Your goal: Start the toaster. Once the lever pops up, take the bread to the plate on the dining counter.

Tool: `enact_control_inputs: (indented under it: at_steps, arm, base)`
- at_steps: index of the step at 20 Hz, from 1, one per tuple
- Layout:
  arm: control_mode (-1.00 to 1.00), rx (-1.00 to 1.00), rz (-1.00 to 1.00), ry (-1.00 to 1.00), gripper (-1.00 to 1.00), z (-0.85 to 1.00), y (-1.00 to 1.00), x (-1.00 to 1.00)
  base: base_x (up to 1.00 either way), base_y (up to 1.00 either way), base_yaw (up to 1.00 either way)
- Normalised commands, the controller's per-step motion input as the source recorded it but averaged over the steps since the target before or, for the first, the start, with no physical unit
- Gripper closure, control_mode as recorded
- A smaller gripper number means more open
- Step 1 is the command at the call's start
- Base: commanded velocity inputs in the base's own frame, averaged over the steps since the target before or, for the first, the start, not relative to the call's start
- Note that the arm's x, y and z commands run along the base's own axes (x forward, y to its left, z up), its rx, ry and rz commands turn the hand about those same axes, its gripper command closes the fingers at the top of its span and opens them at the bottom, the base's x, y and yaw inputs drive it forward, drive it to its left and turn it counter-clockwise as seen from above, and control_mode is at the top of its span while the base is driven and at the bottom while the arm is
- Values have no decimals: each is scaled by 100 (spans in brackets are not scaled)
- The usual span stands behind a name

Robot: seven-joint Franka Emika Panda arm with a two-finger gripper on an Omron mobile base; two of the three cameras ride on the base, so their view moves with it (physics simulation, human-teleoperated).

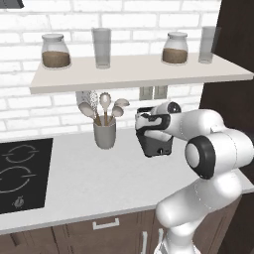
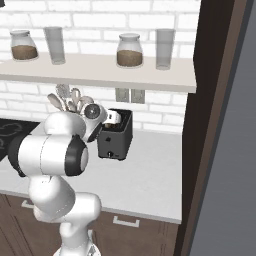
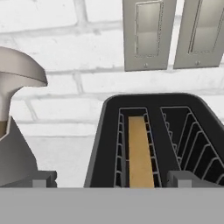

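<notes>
Hand view: bread (image 3: 141,153) in toaster (image 3: 100,144)

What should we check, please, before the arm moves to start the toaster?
1. Bread loaded: ok, it stands in the left slot of the toaster as the hand view shows it.
2. Other slot free: ok.
3. Gripper open: ok, holding nothing.
4. Gripper lined up: ok, it sits close above the toaster's top.
5. Lever position: cannot tell, the arm hides that side.
6. Utensil cup out of the way: ok, standing apart, to the toaster's left.
</notes>
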Motion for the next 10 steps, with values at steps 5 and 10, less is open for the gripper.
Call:
enact_control_inputs:
  at_steps: [5,10]
  arm:
    - [-100,2,2,-1,-100,-6,-8,0]
    - [-100,4,0,-3,-100,0,-18,0]
  base:
    - [0,0,0]
    - [0,0,0]
